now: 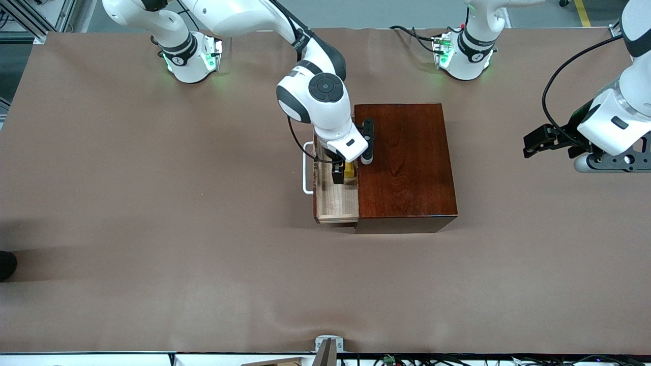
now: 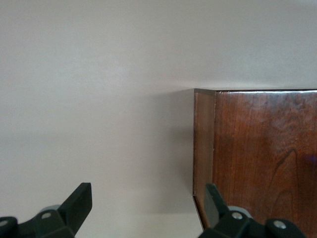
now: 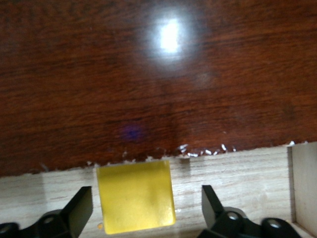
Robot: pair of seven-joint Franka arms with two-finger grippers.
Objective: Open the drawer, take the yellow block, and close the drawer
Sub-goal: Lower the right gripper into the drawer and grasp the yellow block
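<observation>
The drawer (image 1: 335, 203) is pulled out of the dark reddish-brown box (image 1: 407, 162), toward the right arm's end of the table, with its white handle (image 1: 306, 168) outermost. The yellow block (image 1: 349, 170) lies in the drawer against the box's edge. My right gripper (image 1: 343, 173) is down in the drawer, open. In the right wrist view the block (image 3: 136, 196) sits between the open fingers (image 3: 79, 210) with gaps on both sides, on the drawer's floor (image 3: 247, 173). My left gripper (image 1: 534, 143) waits open and empty above the table toward the left arm's end.
The left wrist view shows a corner of the box (image 2: 262, 158) and bare table beside it between the open left gripper (image 2: 147, 210). The brown table cover (image 1: 152, 229) stretches round the box. A dark object (image 1: 6, 264) lies at the table's edge at the right arm's end.
</observation>
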